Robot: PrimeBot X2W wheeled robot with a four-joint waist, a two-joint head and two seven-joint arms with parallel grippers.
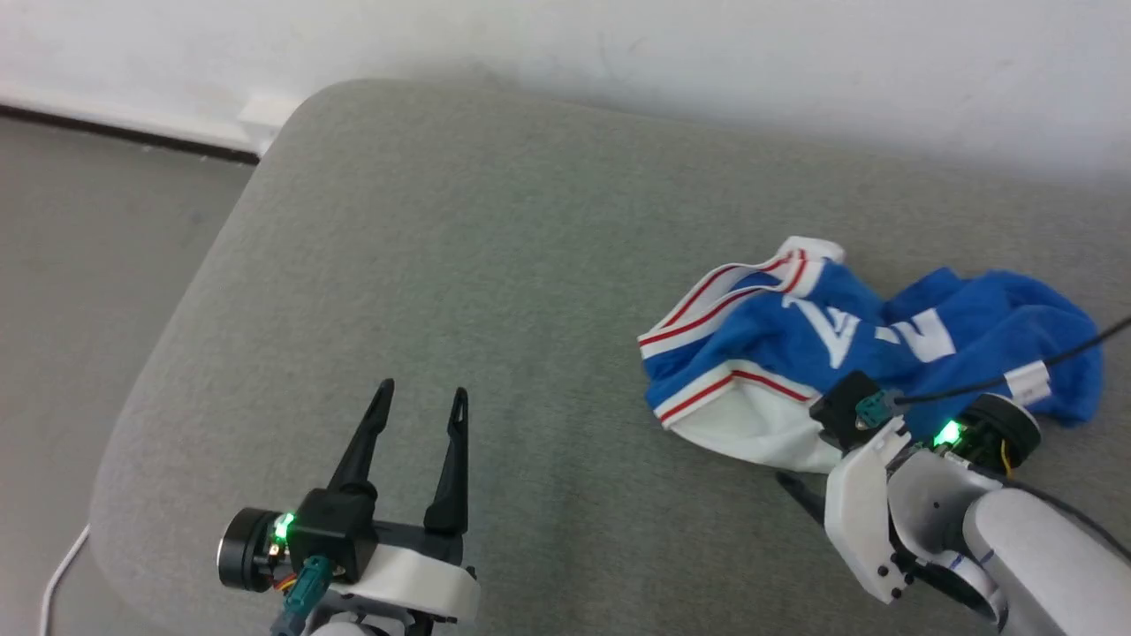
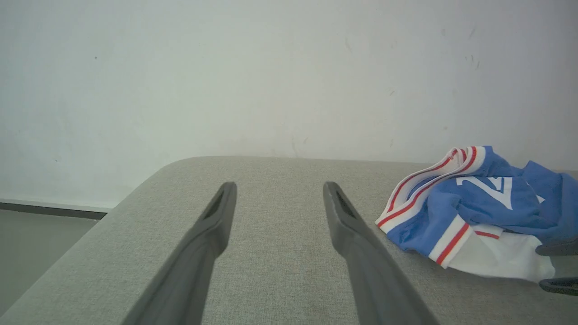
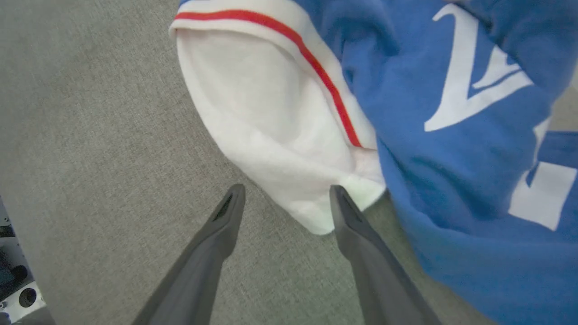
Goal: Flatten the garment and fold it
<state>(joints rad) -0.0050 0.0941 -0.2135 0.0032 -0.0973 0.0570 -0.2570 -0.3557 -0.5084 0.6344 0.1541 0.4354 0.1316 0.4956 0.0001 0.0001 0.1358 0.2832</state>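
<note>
Garment point(image 1: 884, 340) bunched; right gripper point(image 3: 286, 195) wide, tips at its white sleeve edge point(image 3: 289, 180), likely set to pinch and spread; left gripper point(image 1: 422, 390) wide, parked well left of it.

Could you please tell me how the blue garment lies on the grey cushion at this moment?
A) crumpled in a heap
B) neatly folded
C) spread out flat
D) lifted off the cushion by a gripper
A: the garment lies bunched and creased on the cushion, with its letters distorted by folds.
</note>
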